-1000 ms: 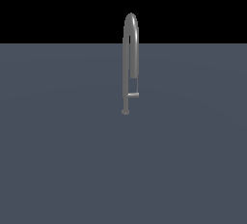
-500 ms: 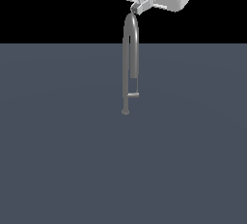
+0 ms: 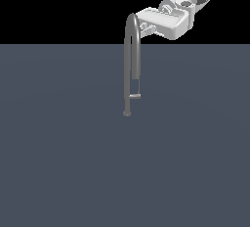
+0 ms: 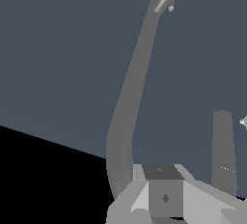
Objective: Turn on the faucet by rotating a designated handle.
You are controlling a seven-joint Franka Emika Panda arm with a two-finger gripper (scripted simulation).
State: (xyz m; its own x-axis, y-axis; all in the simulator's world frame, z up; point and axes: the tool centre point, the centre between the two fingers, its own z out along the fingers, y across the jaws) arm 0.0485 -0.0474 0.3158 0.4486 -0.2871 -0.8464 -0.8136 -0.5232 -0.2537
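Up beside the arch of the faucet point(image 3: 132, 59) hangs my gripper point(image 3: 145, 27), jaws hidden so I cannot tell their state; the handle point(image 3: 135, 96) sits far below, near the foot

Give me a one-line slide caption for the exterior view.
Panda hand beside the arched top of the faucet, well above the handle low on the pipe, untouched.

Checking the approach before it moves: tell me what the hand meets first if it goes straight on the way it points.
Probably the arched top of the faucet: the hand sits just beside it on the exterior view's right, pointing at it. Depth is unclear.
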